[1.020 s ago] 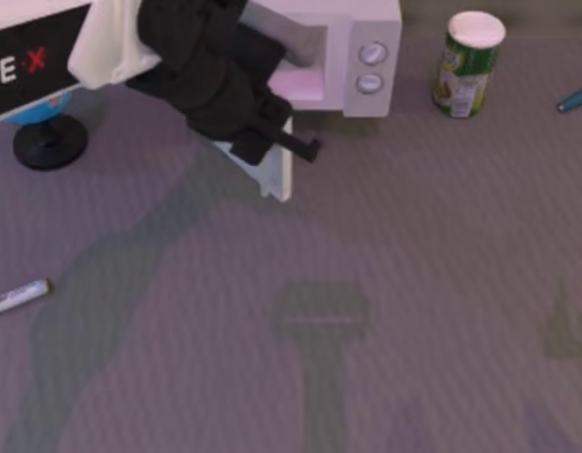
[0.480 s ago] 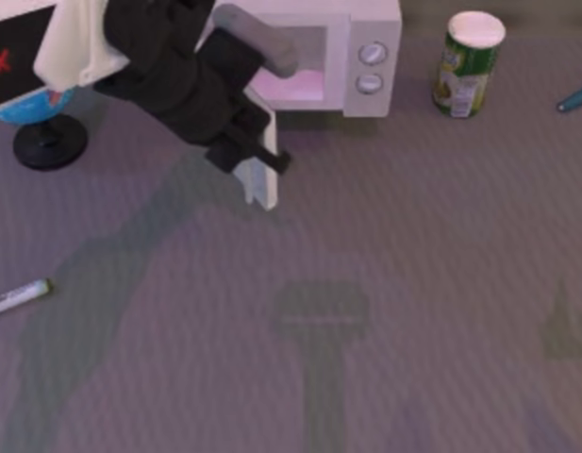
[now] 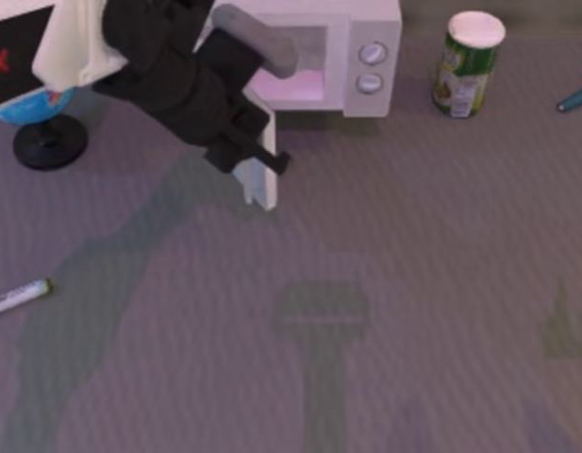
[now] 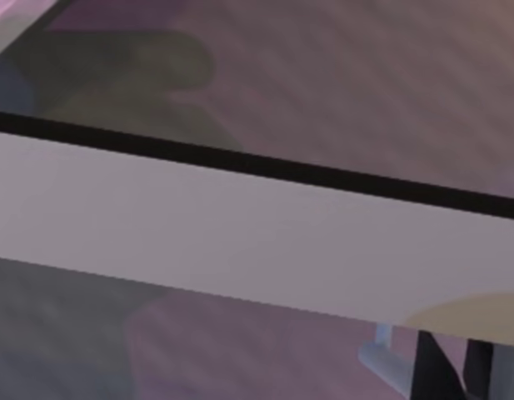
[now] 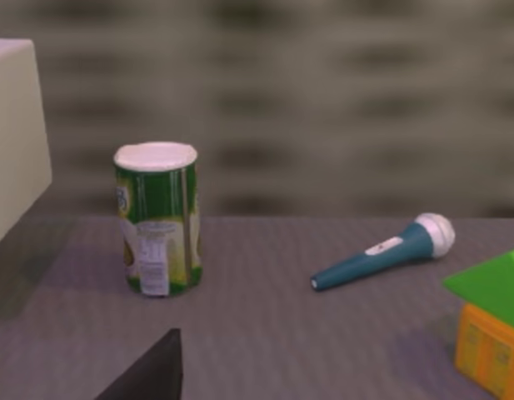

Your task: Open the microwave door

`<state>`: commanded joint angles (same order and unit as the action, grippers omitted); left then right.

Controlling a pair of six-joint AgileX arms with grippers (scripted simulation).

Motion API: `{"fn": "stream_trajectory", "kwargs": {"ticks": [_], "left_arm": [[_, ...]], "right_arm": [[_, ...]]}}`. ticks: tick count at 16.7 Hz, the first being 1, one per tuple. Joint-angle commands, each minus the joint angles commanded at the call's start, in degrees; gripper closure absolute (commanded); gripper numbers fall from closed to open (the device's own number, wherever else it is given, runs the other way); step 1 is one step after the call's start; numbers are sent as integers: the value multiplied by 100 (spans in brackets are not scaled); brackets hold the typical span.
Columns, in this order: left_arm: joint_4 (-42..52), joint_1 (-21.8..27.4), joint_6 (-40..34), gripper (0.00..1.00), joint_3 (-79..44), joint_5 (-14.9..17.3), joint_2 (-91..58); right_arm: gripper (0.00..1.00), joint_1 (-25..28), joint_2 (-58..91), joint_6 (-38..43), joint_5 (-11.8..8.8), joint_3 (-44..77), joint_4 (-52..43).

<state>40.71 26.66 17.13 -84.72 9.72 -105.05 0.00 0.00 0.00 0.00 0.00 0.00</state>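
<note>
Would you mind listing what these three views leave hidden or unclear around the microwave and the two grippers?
- Left gripper, top view: it sits at the microwave door, but the arm's black body hides its fingers' contact.
- Microwave, top view: its back is cut off by the frame's upper edge; the arm covers its hinge side.
- Left wrist view: the door's white panel fills the frame, no fingers visible.
- Right gripper: only a dark corner shows in the right wrist view.

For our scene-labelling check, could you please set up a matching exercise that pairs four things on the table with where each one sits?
Things:
1. microwave door
2. green can
3. marker pen
4. globe stand

Places:
A. near the table's left edge, lying flat
B. right of the microwave
C. swung out toward the table's middle, at the left pincer
D. left of the microwave, under the left arm

Pairs: 1-C, 2-B, 3-A, 4-D
</note>
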Motion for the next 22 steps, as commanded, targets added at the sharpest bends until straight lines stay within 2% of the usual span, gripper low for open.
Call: {"fn": "stream_trajectory", "kwargs": {"ticks": [14,17,22], "left_arm": [[0,0,0,100,0,0,0],[15,-13,72,100,36,69,1],[147,-305,805,100,177,419,168]], "right_arm": [[0,0,0,0,0,0,0],[0,0,0,0,0,0,0],[0,0,0,0,0,0,0]]}}
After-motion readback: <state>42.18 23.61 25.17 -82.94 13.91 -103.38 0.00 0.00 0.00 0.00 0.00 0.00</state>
